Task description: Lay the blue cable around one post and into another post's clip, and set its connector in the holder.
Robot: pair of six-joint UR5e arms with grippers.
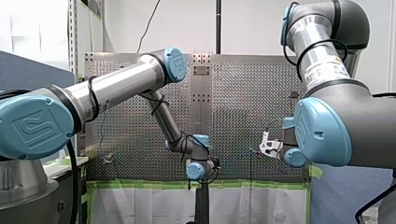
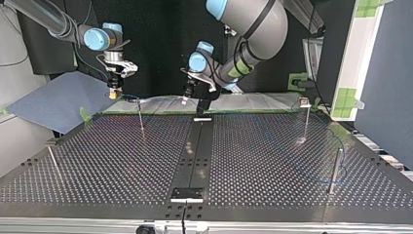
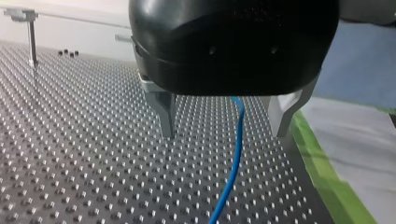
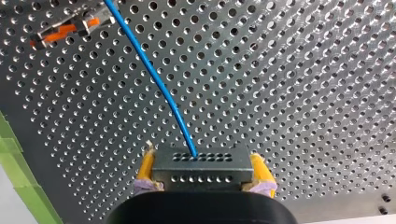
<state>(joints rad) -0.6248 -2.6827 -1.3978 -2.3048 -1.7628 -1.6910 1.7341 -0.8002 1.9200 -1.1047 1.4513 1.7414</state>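
Connector [image 4: 201,175] in my right claw [image 4: 203,168]

Robotics lab. Large perforated silver metal table [image 2: 272,161] carrying thin upright metal posts [image 2: 140,119]; silver robot arms with light-blue joint caps [image 1: 116,88]; green masking tape [image 1: 140,185] along table edge.

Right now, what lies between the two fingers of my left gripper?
Only the blue cable, seen in the left wrist view between the open fingers.
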